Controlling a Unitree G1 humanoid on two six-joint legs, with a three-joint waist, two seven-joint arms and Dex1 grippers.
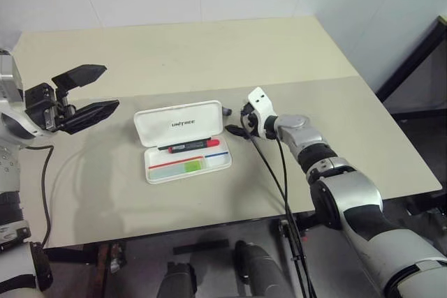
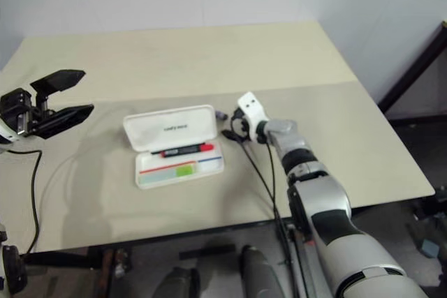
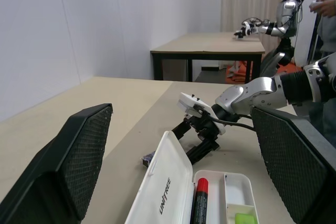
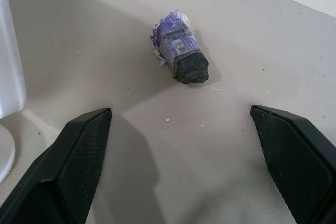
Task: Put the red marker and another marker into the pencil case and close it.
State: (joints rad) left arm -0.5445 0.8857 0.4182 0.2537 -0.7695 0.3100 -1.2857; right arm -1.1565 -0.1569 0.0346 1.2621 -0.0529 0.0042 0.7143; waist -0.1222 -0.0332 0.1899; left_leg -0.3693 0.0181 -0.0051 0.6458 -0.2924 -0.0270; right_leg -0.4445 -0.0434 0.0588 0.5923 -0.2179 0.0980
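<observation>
Left eye view: the pencil case (image 1: 183,142) lies open mid-frame, well clear of the table (image 1: 209,54) edges, lid reading UNITREE. The red marker (image 1: 193,146) lies inside. The left gripper (image 1: 94,93) hangs spread wide and empty at left; the right gripper (image 1: 236,122) sits just right of the case.

Right wrist view: its fingers (image 4: 79,153) are parted, empty, before a small black-tipped object (image 4: 181,51) in a purple wrapper.

head pair: high, down on table (image 1: 209,54) | wrists: low, close | shared: pencil case (image 1: 183,143), perhaps
</observation>
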